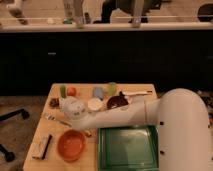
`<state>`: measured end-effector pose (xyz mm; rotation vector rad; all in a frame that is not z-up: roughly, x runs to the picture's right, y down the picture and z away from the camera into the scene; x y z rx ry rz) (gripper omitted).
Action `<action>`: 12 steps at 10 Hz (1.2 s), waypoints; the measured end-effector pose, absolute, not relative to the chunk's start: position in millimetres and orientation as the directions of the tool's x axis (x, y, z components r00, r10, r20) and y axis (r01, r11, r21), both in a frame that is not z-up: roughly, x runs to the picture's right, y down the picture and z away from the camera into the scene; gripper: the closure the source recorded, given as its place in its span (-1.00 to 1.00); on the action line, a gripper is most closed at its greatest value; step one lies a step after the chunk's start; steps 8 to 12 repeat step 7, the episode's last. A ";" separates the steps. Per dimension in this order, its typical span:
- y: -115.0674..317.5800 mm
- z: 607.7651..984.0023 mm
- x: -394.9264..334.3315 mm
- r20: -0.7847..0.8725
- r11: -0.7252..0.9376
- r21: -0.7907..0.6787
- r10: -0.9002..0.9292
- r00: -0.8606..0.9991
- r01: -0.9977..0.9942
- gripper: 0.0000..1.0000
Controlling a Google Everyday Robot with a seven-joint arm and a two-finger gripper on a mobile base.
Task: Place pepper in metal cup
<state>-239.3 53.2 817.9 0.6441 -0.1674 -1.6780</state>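
The white gripper [70,106] hovers left of centre over the wooden table [145,93]; fingers hidden, pepper perhaps between or beneath them, I cannot tell; descending blind may knock the round orange-red fruit [72,91]

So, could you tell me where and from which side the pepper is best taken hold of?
The pepper is best gripped across its slim middle, coming from above. I cannot tell whether it is already held in the gripper's hidden fingers, so that needs checking before any new approach. The gripper sits just nearer the camera than the orange-red fruit.
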 end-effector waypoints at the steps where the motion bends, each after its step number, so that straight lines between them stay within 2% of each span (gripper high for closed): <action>1: 56.9 819.7 -241.0 -0.329 -0.240 0.437 -0.939 -0.095 0.867 0.79; 12: 63.7 825.9 -230.3 -0.315 -0.194 0.444 -0.948 -0.051 0.875 0.79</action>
